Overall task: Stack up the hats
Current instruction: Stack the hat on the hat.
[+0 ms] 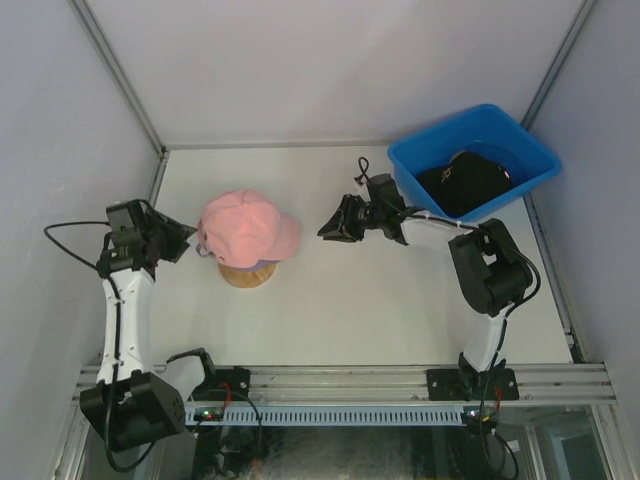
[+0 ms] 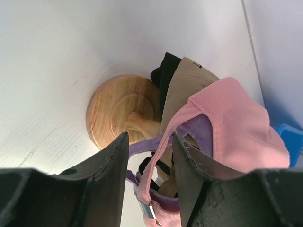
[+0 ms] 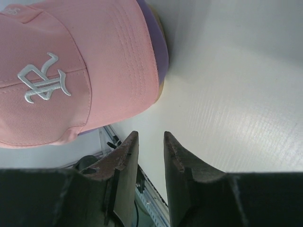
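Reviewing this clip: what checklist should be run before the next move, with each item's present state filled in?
1. Pink fabric cap tops the stack on the round wooden stand: ok.
2. Left gripper clear of the pink cap: not ok, the cap's rear strap runs between its parted jaws.
3. Right gripper empty, jaws parted, off the cap: ok.
4. Black cap reachable in the blue plastic bin: ok.
5. Caps underneath seated evenly: cannot tell.

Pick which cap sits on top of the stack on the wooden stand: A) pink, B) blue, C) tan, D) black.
A: the pink cap is uppermost on the wooden stand, while a black cap lies apart in the blue bin.
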`<state>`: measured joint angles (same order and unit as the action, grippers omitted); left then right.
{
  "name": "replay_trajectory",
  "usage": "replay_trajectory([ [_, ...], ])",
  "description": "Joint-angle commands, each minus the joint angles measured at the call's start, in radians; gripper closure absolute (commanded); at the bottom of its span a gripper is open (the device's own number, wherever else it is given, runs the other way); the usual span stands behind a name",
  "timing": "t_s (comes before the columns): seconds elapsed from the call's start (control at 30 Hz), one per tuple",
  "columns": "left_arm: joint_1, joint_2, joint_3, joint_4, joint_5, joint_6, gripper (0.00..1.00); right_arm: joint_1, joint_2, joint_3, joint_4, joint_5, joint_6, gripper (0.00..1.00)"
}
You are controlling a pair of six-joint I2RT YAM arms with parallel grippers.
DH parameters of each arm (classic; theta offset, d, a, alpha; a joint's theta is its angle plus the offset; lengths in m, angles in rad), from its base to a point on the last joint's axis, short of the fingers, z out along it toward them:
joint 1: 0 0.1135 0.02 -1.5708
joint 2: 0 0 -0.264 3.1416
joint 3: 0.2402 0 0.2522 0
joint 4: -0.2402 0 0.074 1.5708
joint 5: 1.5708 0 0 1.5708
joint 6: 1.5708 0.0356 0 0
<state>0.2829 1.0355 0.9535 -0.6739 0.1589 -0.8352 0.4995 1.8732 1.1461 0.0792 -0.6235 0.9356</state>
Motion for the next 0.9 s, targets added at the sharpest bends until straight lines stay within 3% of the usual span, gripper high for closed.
replay_trajectory([
  [0.0, 0.018, -0.047, 0.078, 0.001, -0.034, -0.053, 0.53, 0.007, -0.065, 0.065, -0.058, 0.021, -0.054, 0.72],
  [0.33, 0.022, -0.135, 0.051, 0.061, -0.044, -0.154, 0.54, -0.031, -0.142, 0.155, -0.154, 0.051, -0.100, 0.72],
  [0.7, 0.021, -0.193, 0.042, 0.060, -0.023, -0.184, 0.55, -0.208, -0.199, 0.337, -0.343, 0.101, -0.195, 0.65],
  [0.87, 0.004, -0.214, -0.021, 0.082, 0.011, -0.200, 0.61, -0.176, -0.164, 0.440, -0.403, 0.106, -0.248, 0.64],
])
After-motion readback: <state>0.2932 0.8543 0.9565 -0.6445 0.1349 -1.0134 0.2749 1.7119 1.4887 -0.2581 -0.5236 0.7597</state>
